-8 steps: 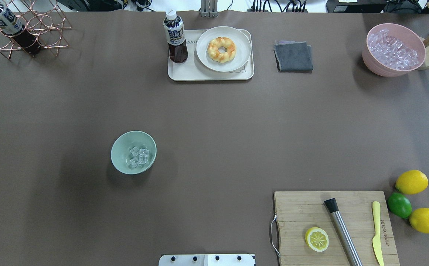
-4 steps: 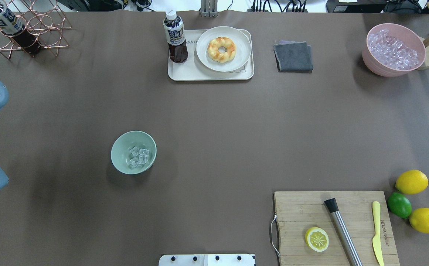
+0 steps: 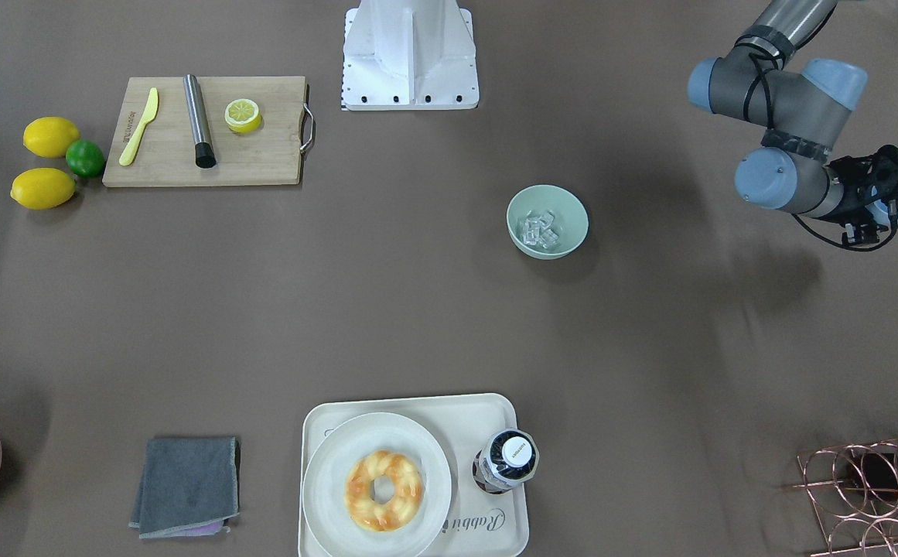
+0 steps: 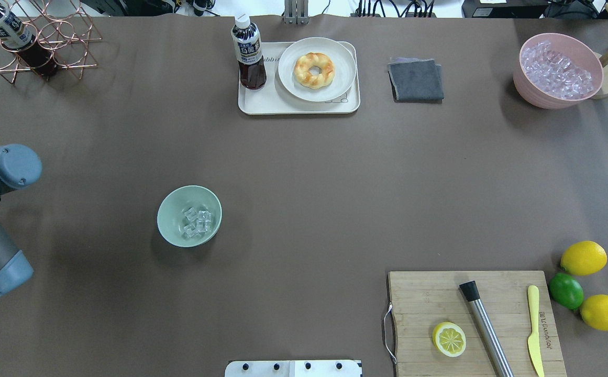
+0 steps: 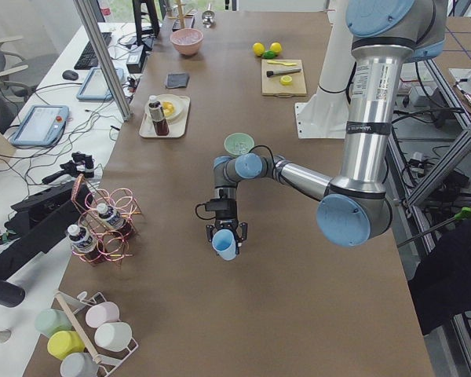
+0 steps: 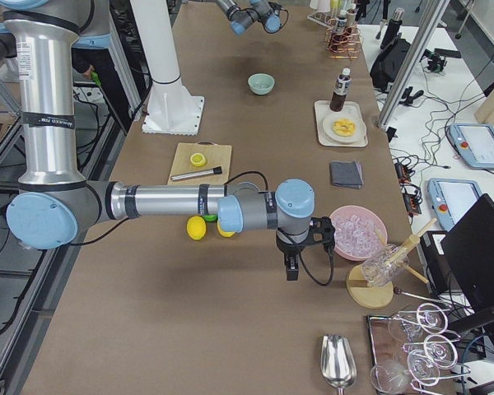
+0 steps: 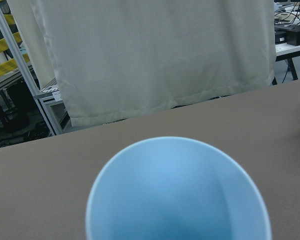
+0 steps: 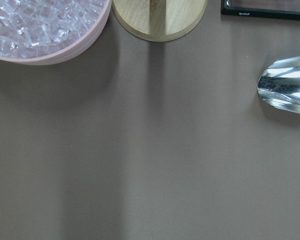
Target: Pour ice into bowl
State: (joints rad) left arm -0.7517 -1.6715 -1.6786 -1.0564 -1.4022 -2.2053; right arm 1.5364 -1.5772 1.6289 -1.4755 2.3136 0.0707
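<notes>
Left gripper closed around a light blue cup, over the brown desk.
For the right gripper I cannot tell how wide it is. The ice lies inside the mint bowl, well apart from the cup. A white curtain hangs behind. The tray reads "Rabbi", the rest hidden.

The ice lies in the bowl, on the left half of the tabletop. At the far edge a tray bears a bottle left of a plate with a doughnut. The cup in the left claw is well left of the bowl.
</notes>
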